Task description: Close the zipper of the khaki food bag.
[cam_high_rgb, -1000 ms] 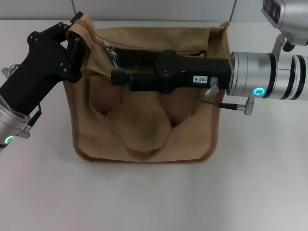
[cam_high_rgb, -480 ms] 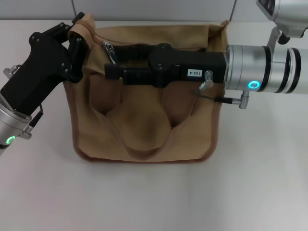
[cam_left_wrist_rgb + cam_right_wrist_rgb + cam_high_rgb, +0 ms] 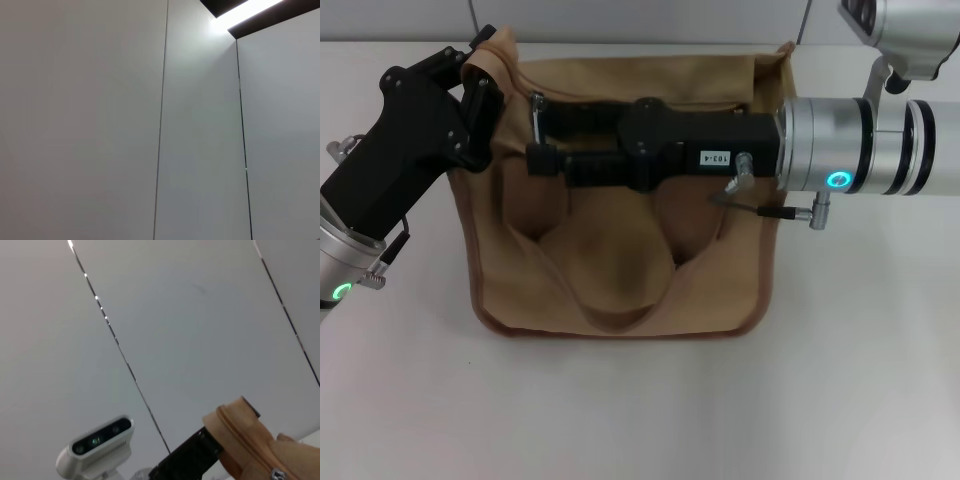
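Observation:
The khaki food bag [image 3: 620, 270] lies on the white table in the head view, its top panel facing away from me. The zipper [image 3: 650, 100] runs across that panel, mostly hidden under my right arm. Its silver pull tab [image 3: 536, 103] sticks out near the bag's left end. My right gripper [image 3: 535, 140] reaches in from the right across the bag top and is closing on the pull tab. My left gripper [image 3: 480, 85] is shut on the bag's top left corner [image 3: 495, 50]. That corner [image 3: 240, 440] also shows in the right wrist view, with the left gripper [image 3: 190, 457] on it.
The white table [image 3: 640, 410] spreads around the bag. A wall of grey panels [image 3: 100, 125] fills the left wrist view. The right wrist view shows my left wrist camera [image 3: 95, 445] against the same wall.
My right gripper has moved left along the bag top, and the pull tab has moved left with it. The left gripper has stayed on the bag's corner.

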### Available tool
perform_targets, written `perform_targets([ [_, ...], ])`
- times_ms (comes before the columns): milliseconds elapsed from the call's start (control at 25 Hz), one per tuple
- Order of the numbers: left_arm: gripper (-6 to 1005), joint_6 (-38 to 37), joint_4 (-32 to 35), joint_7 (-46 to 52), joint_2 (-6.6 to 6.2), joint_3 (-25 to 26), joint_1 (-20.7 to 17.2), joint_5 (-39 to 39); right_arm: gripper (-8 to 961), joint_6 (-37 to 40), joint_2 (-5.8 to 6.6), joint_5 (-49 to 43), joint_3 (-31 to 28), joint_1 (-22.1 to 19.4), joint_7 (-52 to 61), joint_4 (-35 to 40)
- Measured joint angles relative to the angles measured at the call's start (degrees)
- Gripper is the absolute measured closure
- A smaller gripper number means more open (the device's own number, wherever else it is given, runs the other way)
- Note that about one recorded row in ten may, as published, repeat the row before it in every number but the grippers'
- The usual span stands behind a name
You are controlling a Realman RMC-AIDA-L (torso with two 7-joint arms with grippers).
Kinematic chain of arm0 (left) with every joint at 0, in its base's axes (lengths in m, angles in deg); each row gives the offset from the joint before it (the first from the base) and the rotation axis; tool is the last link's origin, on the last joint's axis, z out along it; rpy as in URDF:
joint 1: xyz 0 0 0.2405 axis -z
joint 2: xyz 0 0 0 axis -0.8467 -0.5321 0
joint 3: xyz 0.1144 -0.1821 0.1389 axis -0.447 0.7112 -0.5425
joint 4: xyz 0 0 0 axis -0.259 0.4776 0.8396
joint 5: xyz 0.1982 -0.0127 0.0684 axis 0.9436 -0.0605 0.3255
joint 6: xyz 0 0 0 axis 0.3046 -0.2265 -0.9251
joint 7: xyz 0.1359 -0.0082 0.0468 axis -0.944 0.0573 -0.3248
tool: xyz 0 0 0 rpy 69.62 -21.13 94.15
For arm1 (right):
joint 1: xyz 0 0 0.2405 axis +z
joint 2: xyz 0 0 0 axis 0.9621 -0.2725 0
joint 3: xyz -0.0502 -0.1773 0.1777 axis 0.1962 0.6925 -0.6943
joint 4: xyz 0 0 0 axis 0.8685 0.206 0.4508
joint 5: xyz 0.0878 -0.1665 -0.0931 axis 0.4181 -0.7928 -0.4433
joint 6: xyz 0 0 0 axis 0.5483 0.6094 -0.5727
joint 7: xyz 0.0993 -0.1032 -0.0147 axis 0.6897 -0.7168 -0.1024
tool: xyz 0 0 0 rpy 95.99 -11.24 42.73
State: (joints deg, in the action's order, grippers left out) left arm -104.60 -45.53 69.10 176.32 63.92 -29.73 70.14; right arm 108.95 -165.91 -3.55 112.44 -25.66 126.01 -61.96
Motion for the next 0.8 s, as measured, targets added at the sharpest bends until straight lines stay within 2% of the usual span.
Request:
perform_targets([
  [240, 922, -0.06, 0.0, 0.0, 0.0, 0.0, 0.0, 0.0, 269, -0.11, 0.0, 0.83, 0.17, -0.18, 0.24, -0.16],
  [560, 919, -0.07, -0.08, 0.0, 0.0, -0.01, -0.09, 0.03, 490, -2.7, 0.0, 0.66, 2.88, 0.24, 6.23, 0.17],
  [800, 917, -1.17, -0.09, 0.0, 0.0, -0.07, -0.09, 0.05, 488, -2.08, 0.0, 0.62, 3.03, 0.34, 9.41, 0.35],
])
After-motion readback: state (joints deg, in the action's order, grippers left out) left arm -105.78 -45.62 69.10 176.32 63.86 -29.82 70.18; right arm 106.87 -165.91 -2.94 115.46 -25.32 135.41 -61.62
